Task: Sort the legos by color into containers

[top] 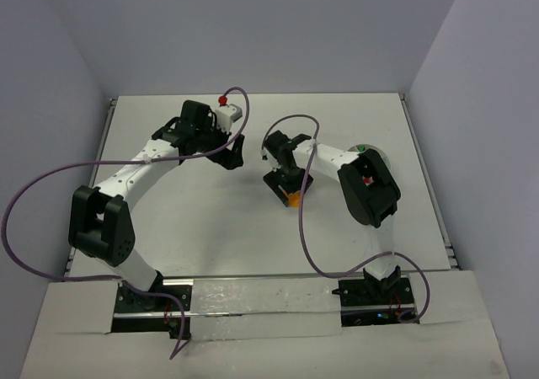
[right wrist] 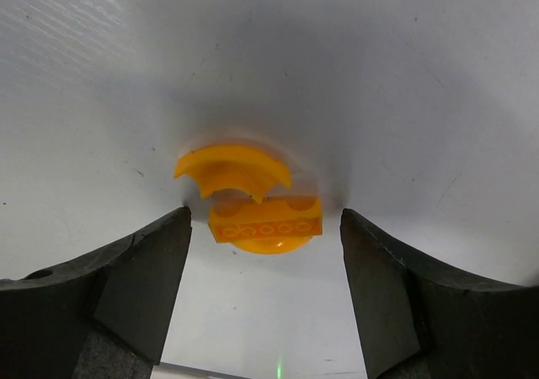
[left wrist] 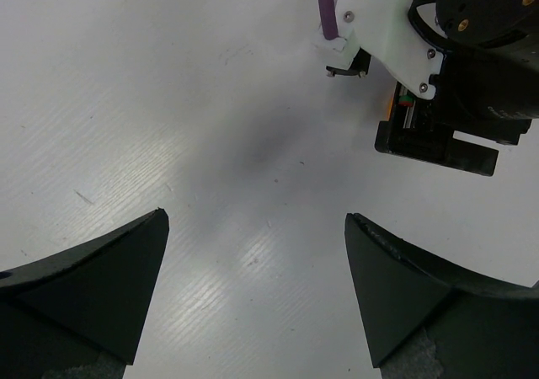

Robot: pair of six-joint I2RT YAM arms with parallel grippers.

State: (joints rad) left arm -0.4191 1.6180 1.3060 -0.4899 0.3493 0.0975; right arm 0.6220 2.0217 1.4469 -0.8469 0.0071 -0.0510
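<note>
Two orange curved legos lie together on the white table, one arched piece [right wrist: 233, 168] behind a studded one [right wrist: 265, 223]. My right gripper [right wrist: 265, 217] is open and straddles the studded piece, with a gap showing on each side. From above, the orange legos [top: 292, 199] peek out just under the right gripper [top: 290, 187]. My left gripper [left wrist: 257, 217] is open over bare table with nothing between its fingers, and stands left of the right one [top: 233, 152]. The white bowl [top: 376, 154] is mostly hidden behind the right arm, with a green bit [top: 360, 148] at its edge.
The right gripper's black and white body [left wrist: 446, 101] fills the top right of the left wrist view, close to my left fingers. Purple cables [top: 303, 227] loop over the table. Grey walls enclose the table on three sides.
</note>
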